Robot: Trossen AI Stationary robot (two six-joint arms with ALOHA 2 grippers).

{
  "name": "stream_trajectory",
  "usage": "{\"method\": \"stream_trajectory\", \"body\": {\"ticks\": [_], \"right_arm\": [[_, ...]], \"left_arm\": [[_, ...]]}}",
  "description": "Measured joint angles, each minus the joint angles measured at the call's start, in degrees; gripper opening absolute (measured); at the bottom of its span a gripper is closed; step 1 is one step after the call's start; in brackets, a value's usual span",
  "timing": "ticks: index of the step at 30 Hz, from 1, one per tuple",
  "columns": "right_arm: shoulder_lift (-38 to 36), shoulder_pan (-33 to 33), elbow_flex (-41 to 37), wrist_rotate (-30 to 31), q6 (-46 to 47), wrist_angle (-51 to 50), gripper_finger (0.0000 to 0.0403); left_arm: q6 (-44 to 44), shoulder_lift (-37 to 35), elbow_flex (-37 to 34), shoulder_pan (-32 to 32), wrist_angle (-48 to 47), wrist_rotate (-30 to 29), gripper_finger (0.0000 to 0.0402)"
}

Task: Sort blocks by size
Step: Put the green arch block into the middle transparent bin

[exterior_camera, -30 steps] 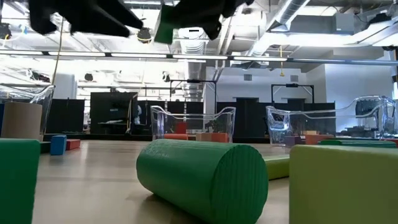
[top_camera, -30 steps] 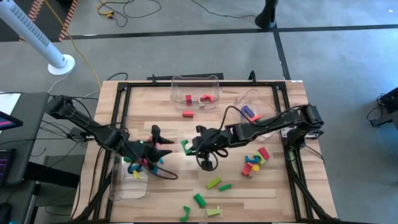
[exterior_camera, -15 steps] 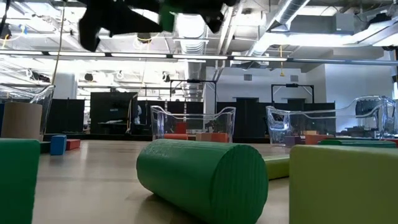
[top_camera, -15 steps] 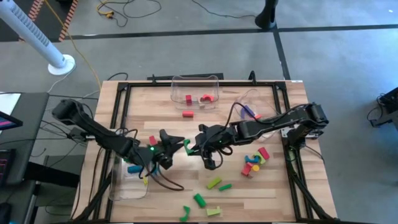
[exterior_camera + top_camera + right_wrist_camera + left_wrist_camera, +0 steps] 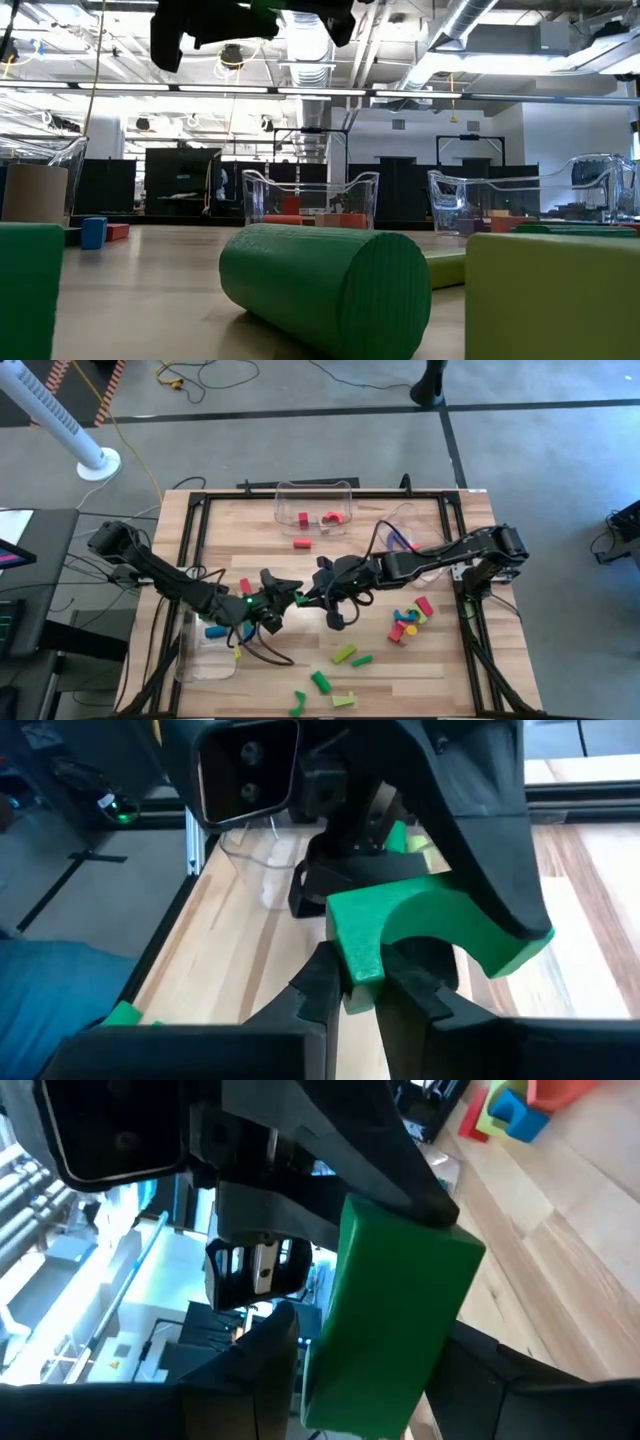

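- Mid-table, above the wood: the right gripper [image 5: 305, 597] is clamped on a green arch block [image 5: 420, 930].
- The left gripper [image 5: 287, 595] meets it there, fingers [image 5: 250, 1370] spread either side of the block, which sits between them.
- Loose blocks [image 5: 408, 618] lie near the table's [image 5: 420, 680] right edge, more by the front edge.

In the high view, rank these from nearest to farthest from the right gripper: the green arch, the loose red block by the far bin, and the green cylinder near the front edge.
1. Green arch: held between the fingers of the right gripper, mid-table.
2. Red block: on the wood toward the far side, just before the far bin.
3. Green cylinder: near the front edge, farthest.
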Motion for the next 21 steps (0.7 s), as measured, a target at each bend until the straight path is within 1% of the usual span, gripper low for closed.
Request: {"method": "stream_trajectory", "body": {"ticks": [3,8,10,16,19,21], "right_arm": [[-0.02,0.0,0.01,0.12,0.0,0.15,0.0076],[-0.02,-0.07,0.0,0.12,0.24,0.02,0.0076],[-0.02,-0.26,0.01,0.1,0.31,-0.09,0.0076],[0.0,-0.66,0.02,0.13,0.58,-1.28,0.0085],[0.0,-1.14,0.1,0.5,1.28,-3.16,0.01],[-0.2,-1.55,-0.04,0.73,1.31,-6.29,0.0115]], "left_arm": [[0.93,0.0,0.0,-0.01,0.12,0.0,0.0174],[1.17,0.0,0.0,0.0,-1.52,-0.23,0.0139],[1.27,0.0,0.0,0.0,-1.98,-0.31,0.0131],[0.99,0.0,0.0,0.0,-2.26,-0.43,0.013],[0.77,0.0,0.0,0.11,-2.44,-0.91,0.013],[0.47,-0.12,0.0,0.56,-2.0,-1.31,0.013]]}}
